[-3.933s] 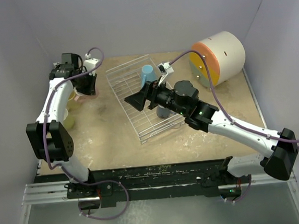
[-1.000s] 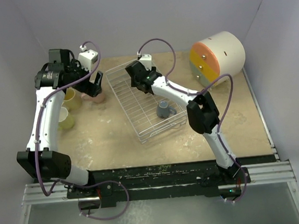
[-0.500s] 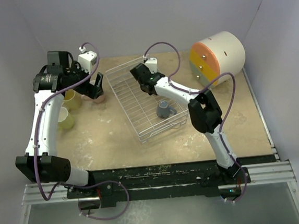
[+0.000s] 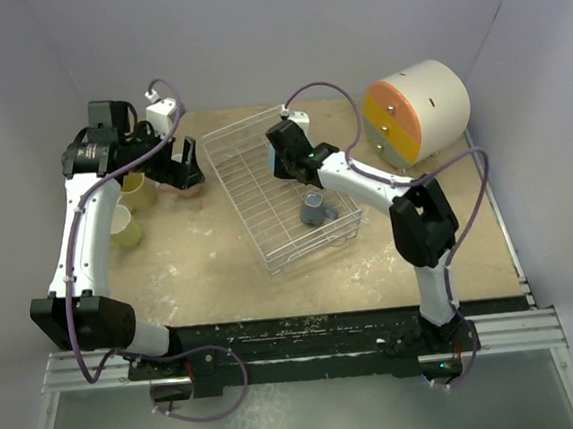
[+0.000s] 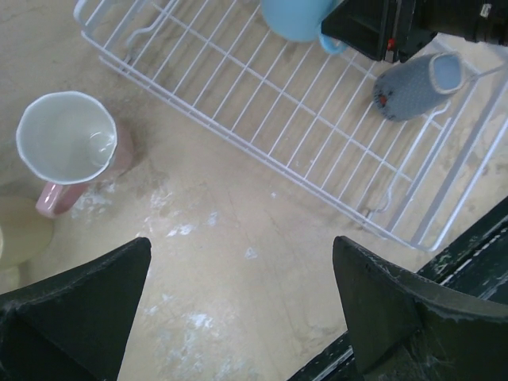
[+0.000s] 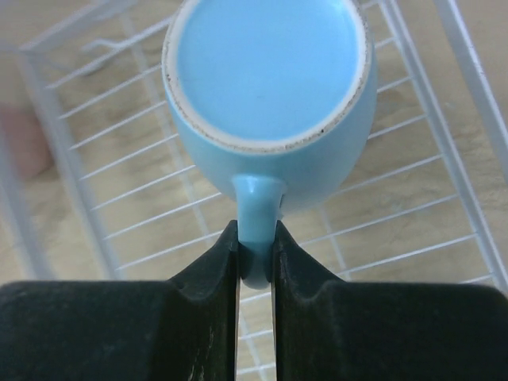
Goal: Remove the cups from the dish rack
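The right end effector [image 6: 255, 242] grasps the blue cup [image 6: 266, 79] by its handle, probably to lift it out of the rack [image 4: 254, 192]. The left end effector [image 5: 238, 286] hangs released above the desk [image 5: 230, 214].

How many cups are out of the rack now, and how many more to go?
Three are out: the pink mug, cream-yellow mug and lime green mug stand on the table beside the white wire dish rack. The left gripper is open above the pink one. In hand: the right gripper pinches the light blue mug by its handle, over the rack. Left: the grey-blue mug lying in the rack.
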`<control>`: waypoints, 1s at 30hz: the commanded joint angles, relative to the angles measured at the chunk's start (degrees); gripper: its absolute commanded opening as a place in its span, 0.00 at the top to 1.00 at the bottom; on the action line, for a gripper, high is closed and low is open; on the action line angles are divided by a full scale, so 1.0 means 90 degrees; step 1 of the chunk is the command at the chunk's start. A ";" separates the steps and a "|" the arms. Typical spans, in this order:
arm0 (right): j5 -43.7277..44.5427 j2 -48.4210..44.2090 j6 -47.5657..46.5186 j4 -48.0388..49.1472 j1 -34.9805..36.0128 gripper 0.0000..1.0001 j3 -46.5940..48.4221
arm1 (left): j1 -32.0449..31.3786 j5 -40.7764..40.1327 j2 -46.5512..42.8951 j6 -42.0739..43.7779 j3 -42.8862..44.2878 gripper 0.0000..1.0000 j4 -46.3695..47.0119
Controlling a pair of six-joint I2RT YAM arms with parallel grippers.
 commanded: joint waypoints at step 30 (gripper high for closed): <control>-0.4141 -0.2208 0.3689 0.9635 0.0183 1.00 -0.3166 | 0.1322 0.4967 -0.0964 -0.9779 -0.2369 0.01 0.9351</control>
